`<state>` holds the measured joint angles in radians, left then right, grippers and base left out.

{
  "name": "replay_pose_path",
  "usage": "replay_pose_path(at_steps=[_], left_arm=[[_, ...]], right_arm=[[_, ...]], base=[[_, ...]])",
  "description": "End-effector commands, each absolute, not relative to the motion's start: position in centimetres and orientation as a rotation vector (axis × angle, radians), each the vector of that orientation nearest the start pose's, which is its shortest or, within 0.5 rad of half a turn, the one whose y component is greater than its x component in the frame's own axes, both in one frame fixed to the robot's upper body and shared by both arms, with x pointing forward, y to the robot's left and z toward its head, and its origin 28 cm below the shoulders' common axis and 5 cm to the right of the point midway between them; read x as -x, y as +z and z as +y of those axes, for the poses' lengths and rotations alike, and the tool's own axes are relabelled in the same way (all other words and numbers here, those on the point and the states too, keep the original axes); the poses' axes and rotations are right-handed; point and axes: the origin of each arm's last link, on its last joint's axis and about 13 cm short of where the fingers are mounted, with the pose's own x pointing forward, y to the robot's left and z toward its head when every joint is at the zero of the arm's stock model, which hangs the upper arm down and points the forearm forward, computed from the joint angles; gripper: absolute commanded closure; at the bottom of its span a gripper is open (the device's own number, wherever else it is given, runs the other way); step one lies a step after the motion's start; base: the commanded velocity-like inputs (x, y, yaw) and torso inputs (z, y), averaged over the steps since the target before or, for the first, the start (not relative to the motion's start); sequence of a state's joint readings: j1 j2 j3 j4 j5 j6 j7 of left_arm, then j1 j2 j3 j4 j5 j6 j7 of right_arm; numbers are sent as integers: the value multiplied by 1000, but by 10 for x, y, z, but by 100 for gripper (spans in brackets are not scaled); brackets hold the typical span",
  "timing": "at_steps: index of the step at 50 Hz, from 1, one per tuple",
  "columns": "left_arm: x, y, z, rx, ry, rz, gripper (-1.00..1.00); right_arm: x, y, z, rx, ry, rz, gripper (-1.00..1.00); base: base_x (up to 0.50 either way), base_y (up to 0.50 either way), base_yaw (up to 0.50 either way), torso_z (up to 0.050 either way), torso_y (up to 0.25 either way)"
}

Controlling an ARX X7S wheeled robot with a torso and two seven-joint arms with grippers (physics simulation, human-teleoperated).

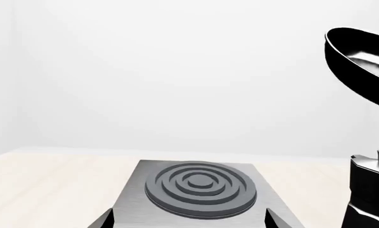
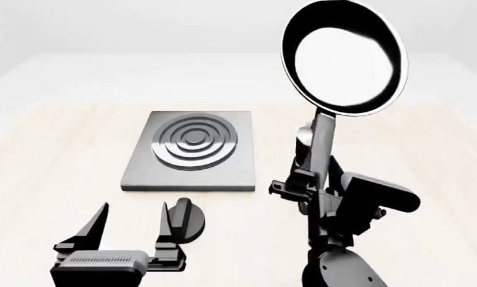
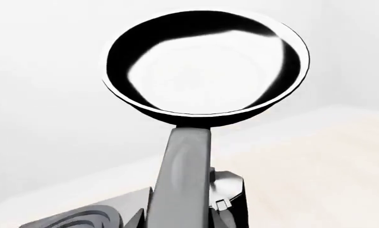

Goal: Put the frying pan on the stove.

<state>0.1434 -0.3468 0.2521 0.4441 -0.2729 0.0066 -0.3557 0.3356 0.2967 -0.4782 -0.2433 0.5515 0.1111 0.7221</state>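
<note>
The left end effector hangs open over the desk's near edge. The right end effector grips the frying pan by its handle, aloft. It looks mid-carry; next, swing left and lower onto the stove.

Head cam looks down over the table, stove central. Left wrist cam sits low, facing the stove close. Right wrist cam looks up along the frying pan; all three views share stove and pan.

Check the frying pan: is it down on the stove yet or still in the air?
In the air. The right gripper holds the frying pan by its handle, raised beside the stove, whose burner is bare.
</note>
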Motion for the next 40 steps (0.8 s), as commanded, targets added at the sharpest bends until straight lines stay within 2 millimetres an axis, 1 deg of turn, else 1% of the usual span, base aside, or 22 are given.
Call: replay_pose_path(at_steps=[1,12,24,28,35,40], left_arm=[[-169,73,210,49,-14,-204,-100],[-170,72,211,49,-13,-203,-100],[-171,73,211,51,-10,-203,-100],[-171,73,211,51,-11,-204,-100],[-171,74,212,53,-9,-205,-100],[-171,74,212,53,-8,-205,-100]], right_arm=[[-254,122,-51,-190,26,-215,100],[-258,122,-48,-155,111,-193,100],[-263,131,-46,-128,206,-161,100],[-264,131,-42,-93,276,-138,100],[-266,133,-38,-34,316,-127,100],[-267,137,-38,-41,397,-85,100]], base=[[0,0,0,0,0],[0,0,0,0,3],[0,0,0,1,2],[0,0,0,0,3],[0,0,0,0,1],[0,0,0,2,2]])
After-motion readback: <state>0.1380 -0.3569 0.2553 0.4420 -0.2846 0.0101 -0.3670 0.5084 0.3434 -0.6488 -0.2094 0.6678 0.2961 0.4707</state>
